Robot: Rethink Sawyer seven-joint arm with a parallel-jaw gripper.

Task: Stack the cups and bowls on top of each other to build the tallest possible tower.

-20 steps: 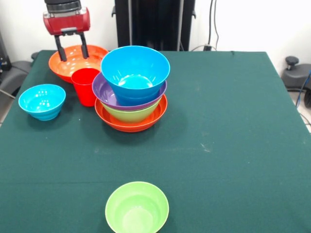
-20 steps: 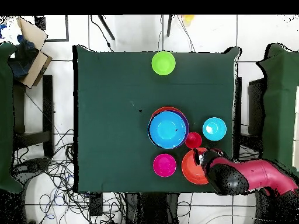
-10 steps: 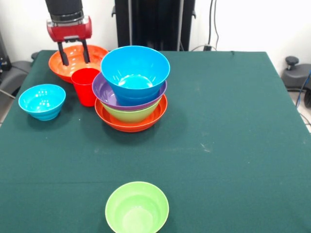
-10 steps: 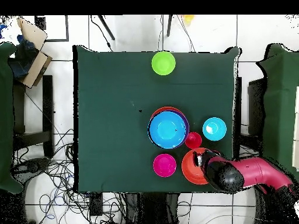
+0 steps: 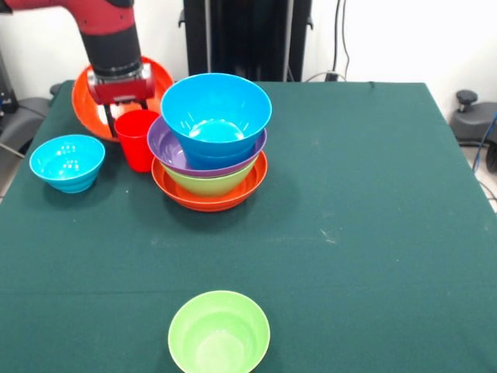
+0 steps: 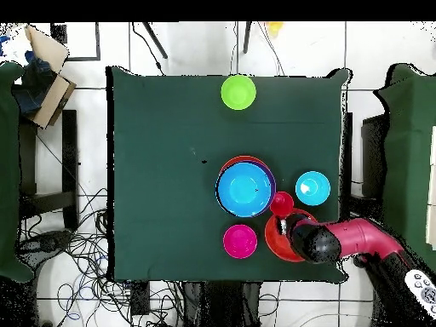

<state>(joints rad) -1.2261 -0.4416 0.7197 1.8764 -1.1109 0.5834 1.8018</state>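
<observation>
Pincer [image 5: 122,116] fingers mostly hidden: in the front view the red cup [image 5: 137,138] covers their lower part, in the overhead view the arm's black wrist sits over them. It is open. Loose orange bowl [image 5: 81,93] is half covered by the arm in both views; only its rim and part of the inside show. The tower's lower bowls show only as rims, so the exact count inside the stack is hard to read.

Pincer hangs over the near edge of the loose orange bowl, just behind the red cup, at the tabletop's [image 5: 349,194] far left corner in the front view. Contact with the cup or bowl cannot be made out. Tower [image 5: 211,140] stands just beside the cup on the picture's right, near the pincer but apart from it.

Counts visible: one red cup. Tower shows four layers: orange base, green, purple, blue on top. Loose bowls: one orange, one small blue bowl [image 5: 67,162] left of the cup, one green bowl [image 5: 219,332] at the near edge, one magenta bowl [image 6: 240,242] seen only in the overhead view, beside the orange bowl.
</observation>
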